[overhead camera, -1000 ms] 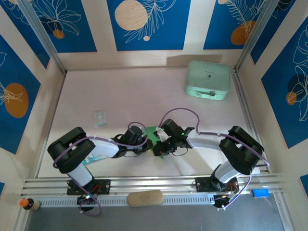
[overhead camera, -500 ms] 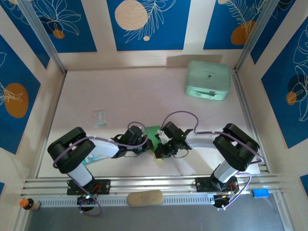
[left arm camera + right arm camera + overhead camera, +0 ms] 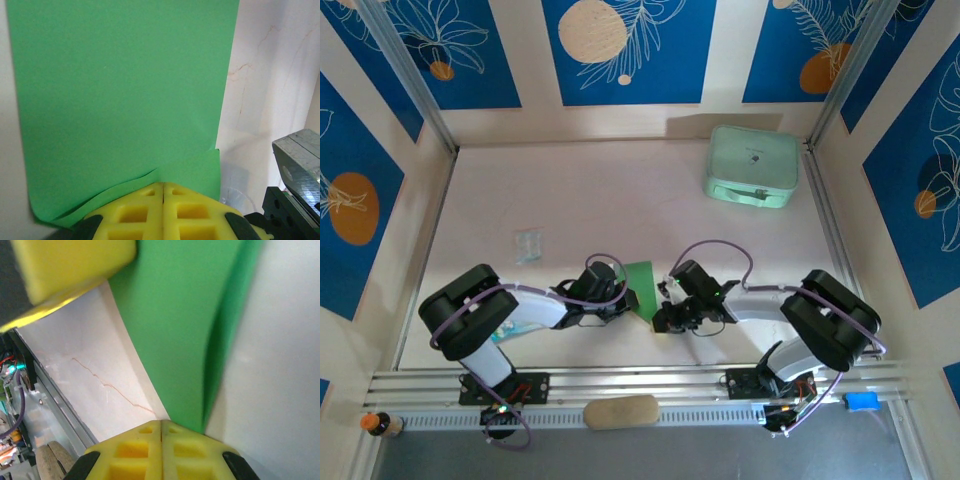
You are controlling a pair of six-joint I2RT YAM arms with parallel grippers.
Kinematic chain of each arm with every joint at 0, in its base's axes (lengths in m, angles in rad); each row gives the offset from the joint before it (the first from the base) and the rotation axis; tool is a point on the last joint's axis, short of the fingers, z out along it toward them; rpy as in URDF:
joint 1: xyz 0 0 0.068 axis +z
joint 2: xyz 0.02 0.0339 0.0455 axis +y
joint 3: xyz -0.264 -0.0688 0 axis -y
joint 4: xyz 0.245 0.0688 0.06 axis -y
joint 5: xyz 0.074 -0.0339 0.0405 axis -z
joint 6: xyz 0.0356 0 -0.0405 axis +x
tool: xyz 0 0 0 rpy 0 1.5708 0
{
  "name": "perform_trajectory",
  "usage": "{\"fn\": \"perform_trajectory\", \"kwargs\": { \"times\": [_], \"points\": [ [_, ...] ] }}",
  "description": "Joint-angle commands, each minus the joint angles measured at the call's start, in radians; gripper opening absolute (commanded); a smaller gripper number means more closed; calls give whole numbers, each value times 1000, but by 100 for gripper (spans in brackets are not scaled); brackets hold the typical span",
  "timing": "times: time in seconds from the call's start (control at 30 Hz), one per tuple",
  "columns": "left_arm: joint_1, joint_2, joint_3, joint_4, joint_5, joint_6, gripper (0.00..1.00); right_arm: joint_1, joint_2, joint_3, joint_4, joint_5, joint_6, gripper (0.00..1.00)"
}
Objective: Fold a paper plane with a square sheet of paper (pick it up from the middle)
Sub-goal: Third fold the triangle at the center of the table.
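Left hand (image 3: 162, 186) and right hand (image 3: 161, 423) both clenched on square sheet of paper (image 3: 120, 90); seemingly halved only, nose folds not yet done.

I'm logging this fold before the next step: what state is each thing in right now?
green sheet: bent over along one side, pinched by both grippers.
left gripper: shut on the green sheet's edge.
right gripper: shut on the green sheet's end.
mint case: closed, lying flat at the far right.
clear packet: lying flat, apart from both arms.
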Motion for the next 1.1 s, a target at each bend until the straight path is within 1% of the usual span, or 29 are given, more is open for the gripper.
{"fn": "perform_trajectory", "kwargs": {
  "times": [0.0, 0.13, 0.2, 0.3, 0.43, 0.6, 0.77, 0.93, 1.07],
  "points": [
    [-3, -1, -32, -68, -15, 8, 0, -11, -55, -41, -47, -9, 35, 6],
    [-4, -10, -29, -76, -21, 9, 0, -8, -132, -7, -74, -46, 26, 6],
    [-4, -11, -27, -78, -21, 12, 0, 6, -133, 28, -78, -56, 14, 6],
    [-4, -10, -26, -81, -24, 15, 0, 24, -71, 98, -107, -17, -13, 5],
    [-4, 6, -23, -65, -14, 12, 0, 18, 49, 214, -164, -6, -68, 5],
    [-4, 5, -25, -60, -17, 8, 0, 13, 155, 257, -156, -22, -81, 5],
    [-5, -2, -27, -65, -20, 9, 0, -10, 164, 201, -185, -1, -66, 5],
    [-1, 2, -23, -67, -17, 14, 0, -43, 86, 36, -56, -62, 43, 3],
    [0, 1, -19, -68, -15, 17, 0, -39, 43, 46, -83, -67, 44, 2]
  ]
}}
